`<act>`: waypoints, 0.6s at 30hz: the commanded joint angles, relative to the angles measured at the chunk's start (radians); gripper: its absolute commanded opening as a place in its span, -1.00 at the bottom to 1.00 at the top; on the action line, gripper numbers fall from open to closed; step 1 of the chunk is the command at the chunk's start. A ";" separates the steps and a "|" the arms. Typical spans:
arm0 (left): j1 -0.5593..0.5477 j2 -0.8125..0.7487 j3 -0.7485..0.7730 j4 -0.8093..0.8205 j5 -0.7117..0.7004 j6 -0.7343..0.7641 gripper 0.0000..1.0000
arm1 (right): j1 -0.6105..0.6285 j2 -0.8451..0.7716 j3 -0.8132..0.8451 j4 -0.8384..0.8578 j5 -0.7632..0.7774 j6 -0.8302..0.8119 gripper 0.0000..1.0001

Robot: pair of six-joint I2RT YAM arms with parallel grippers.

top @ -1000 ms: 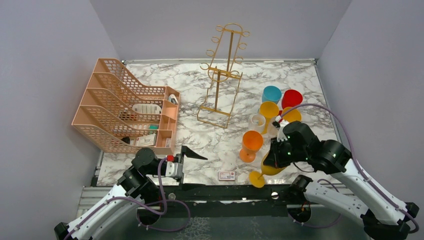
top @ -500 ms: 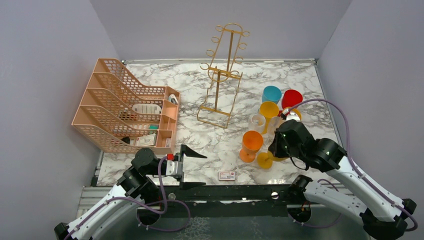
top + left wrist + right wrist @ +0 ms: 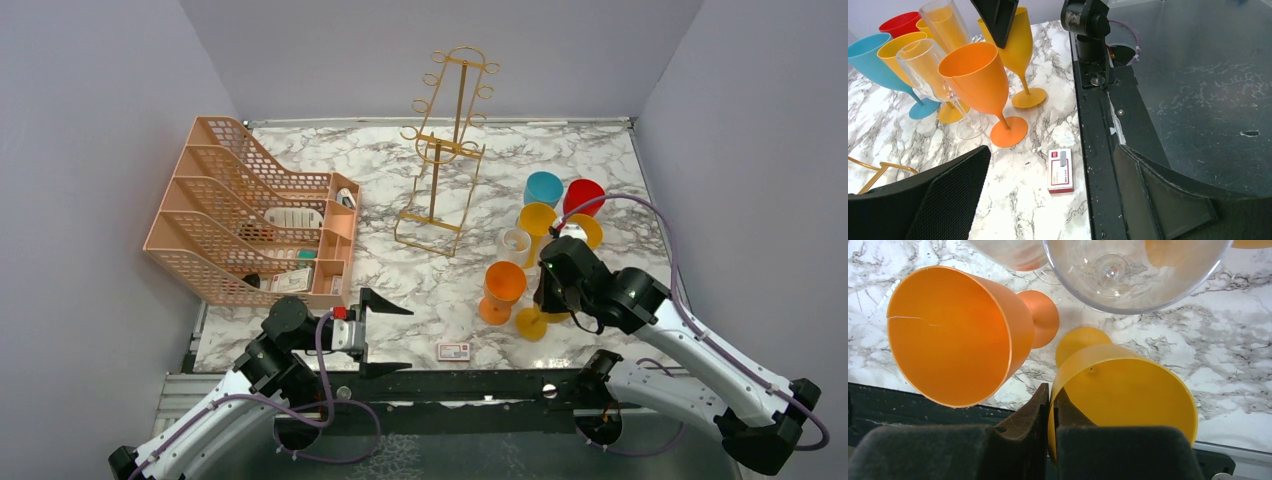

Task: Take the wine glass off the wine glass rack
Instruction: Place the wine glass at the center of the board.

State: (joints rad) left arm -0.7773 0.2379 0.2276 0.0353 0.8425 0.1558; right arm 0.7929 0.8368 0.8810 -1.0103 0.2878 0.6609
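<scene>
The gold wire wine glass rack stands at the back middle of the marble table, its hooks bare. My right gripper is shut on the rim of a yellow wine glass, one finger inside the bowl and one outside. The glass stands upright with its foot on the marble, just right of an orange glass. The left wrist view shows the yellow glass with a right finger on its rim. My left gripper is open and empty at the table's front edge.
Several more coloured and clear glasses cluster behind the yellow one. A peach mesh organiser sits at the left. A small red and white box lies by the black front rail.
My right gripper has carried the yellow glass from a tilt at the front edge back and down to upright beside the orange glass. The left arm has not moved.
</scene>
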 commanded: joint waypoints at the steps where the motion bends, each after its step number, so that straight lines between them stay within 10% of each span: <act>1: 0.002 -0.018 -0.017 0.011 -0.024 -0.013 0.98 | 0.004 -0.019 -0.007 0.031 0.038 -0.005 -0.80; 18: 0.002 -0.019 -0.023 0.021 -0.039 -0.037 0.98 | 0.003 -0.061 0.001 0.069 -0.031 -0.040 -0.56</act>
State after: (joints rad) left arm -0.7773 0.2291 0.2146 0.0357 0.8310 0.1448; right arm 0.7925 0.8040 0.8768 -0.9852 0.2886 0.6456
